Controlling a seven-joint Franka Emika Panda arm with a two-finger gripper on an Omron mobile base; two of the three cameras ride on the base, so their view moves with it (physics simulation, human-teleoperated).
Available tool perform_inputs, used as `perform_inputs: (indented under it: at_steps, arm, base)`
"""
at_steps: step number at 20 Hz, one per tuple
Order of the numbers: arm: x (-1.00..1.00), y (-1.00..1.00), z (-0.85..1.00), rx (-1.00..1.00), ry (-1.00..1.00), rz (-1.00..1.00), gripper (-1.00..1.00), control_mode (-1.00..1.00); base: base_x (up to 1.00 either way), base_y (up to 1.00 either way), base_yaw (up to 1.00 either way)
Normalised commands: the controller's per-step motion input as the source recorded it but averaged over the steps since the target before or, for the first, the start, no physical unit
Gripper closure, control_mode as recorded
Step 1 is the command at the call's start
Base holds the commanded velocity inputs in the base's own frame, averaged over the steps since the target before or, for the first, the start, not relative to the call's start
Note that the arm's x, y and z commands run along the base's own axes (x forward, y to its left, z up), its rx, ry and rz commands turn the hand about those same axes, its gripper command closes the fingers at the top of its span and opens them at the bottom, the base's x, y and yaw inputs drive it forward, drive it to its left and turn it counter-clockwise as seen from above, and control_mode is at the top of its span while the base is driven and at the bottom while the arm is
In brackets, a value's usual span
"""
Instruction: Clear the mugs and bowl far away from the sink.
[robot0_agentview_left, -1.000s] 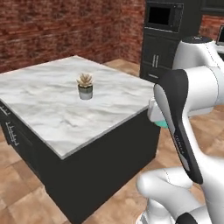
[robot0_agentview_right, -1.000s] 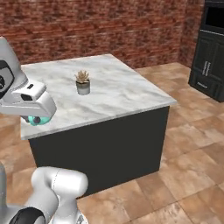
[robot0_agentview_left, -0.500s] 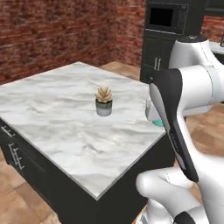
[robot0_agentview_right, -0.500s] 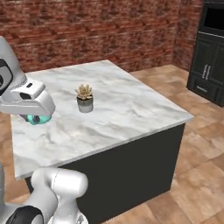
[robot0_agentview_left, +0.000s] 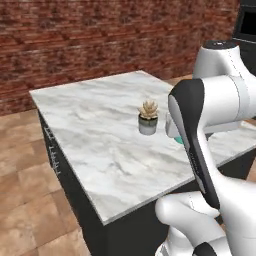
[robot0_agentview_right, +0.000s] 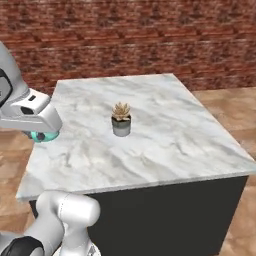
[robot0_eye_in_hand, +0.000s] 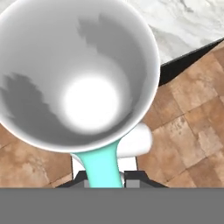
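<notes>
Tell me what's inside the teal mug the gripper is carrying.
Nothing shows inside the teal mug: the hand view looks straight into its bare white interior, down to the bottom. The gripper is shut on its handle. What lies directly beneath the mug is covered.

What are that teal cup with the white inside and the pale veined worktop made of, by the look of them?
The teal mug with the white inside looks like glazed ceramic: smooth wall, soft shine on its bottom, though glossy plastic would look alike. The pale grey-veined countertop looks like polished marble, or a marble-patterned laminate, going by its cloudy grey veins on a flat, smooth surface.
</notes>
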Motion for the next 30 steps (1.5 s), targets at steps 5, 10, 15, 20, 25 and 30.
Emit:
perform_inputs:
  at_steps: [5,10,15,20,25,30]
  arm:
    - [0.00,0.00,0.00,0.00,0.00,0.00,1.00,1.00]
    - [0.00,0.00,0.00,0.00,0.00,0.00,1.00,1.00]
    - [0.43,-0.08,-0.48,0.04,-0.05,0.12,1.00,-1.00]
    - [0.69,0.00,-0.71,0.00,0.17,0.01,1.00,-1.00]
    - [0.63,0.00,-0.72,-0.05,0.15,0.00,1.00,-1.00]
    - [0.78,0.00,-0.54,0.00,0.06,0.00,1.00,-1.00]
  base:
    - [1.00,-0.17,0.79]
    - [1.00,-0.22,0.74]
    - [0.38,-0.16,0.17]
    - [0.00,0.00,0.00]
    - [0.00,0.00,0.00]
    - [0.00,0.00,0.00]
